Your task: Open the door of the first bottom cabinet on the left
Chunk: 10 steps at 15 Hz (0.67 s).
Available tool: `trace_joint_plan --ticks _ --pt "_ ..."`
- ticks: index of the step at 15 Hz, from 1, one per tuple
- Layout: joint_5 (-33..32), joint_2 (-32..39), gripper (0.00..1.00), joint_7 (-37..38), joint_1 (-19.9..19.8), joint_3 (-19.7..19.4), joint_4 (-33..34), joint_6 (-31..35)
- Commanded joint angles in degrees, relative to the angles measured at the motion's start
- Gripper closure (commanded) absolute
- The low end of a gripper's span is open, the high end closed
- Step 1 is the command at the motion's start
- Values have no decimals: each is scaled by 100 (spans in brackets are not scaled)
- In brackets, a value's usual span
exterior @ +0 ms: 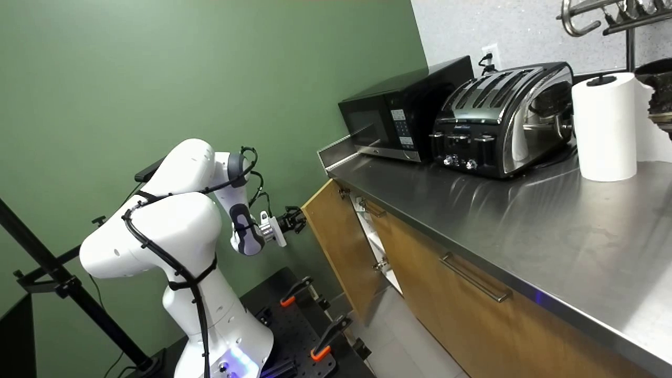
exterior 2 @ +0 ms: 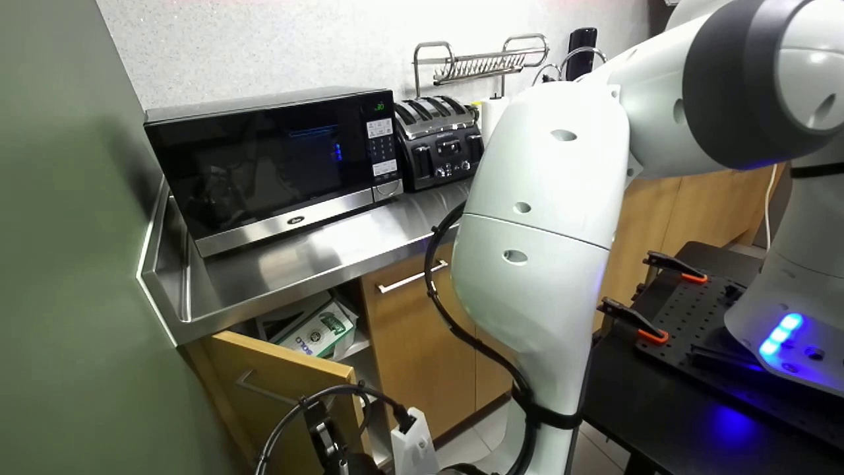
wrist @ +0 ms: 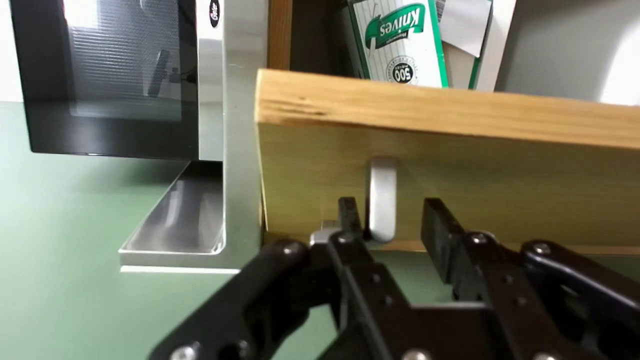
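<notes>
The brown wood door of the end cabinet stands swung partly open; the door also shows in an exterior view and in the wrist view. The cabinet's pale inside shows in the wrist view. My gripper is at the outer face of the door. In the wrist view, my gripper is open, with the metal door handle between its fingers, nearer the left finger. Whether that finger touches the handle I cannot tell. The handle also shows in an exterior view.
A box of knives lies inside the cabinet. The steel counter above carries a black microwave, a toaster and a paper towel roll. The green wall is close behind the gripper. Closed wood panels adjoin.
</notes>
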Motion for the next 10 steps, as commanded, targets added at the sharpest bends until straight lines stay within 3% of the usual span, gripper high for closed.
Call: trace_joint_plan --ticks 1,5,10 --pt "510 -216 30 -538 2 27 -216 138" --pt "850 -783 2 -1011 -34 184 -761 415" --pt "1237 -1578 0 -1095 32 416 -1358 285"
